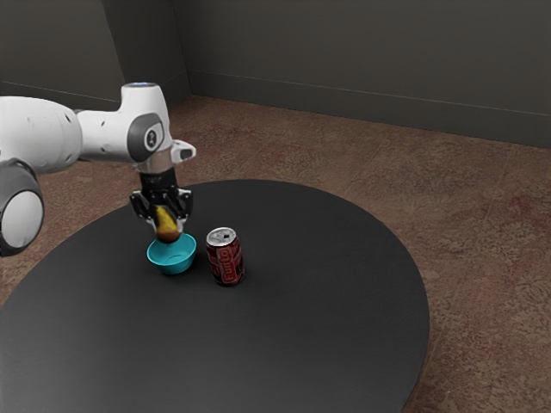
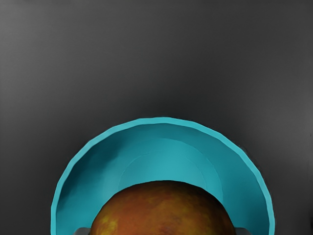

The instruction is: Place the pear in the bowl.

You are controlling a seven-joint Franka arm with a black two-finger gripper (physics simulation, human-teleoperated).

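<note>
The pincer (image 1: 167, 224) of the Franka arm (image 1: 103, 135) is grasping the pear (image 1: 167, 225) between its two fingers (image 2: 82, 231), which are meeting the fruit from opposite sides. In the exterior view, the arm is entering from 9 o'clock, and the hand is pointing down toward 6 o'clock. The pear is hanging over the turquoise bowl (image 1: 173, 261), its yellow part facing up and its reddish-brown end facing down; in the wrist view, that end is overlapping the bowl's interior. Whether it is dipping below the rim cannot be told. The bowl is resting on the round black table (image 1: 318, 327). At the bowl's 3 o'clock in the exterior view, a red soda can (image 1: 226, 261) with a silver top is standing upright, just beside it.
</note>
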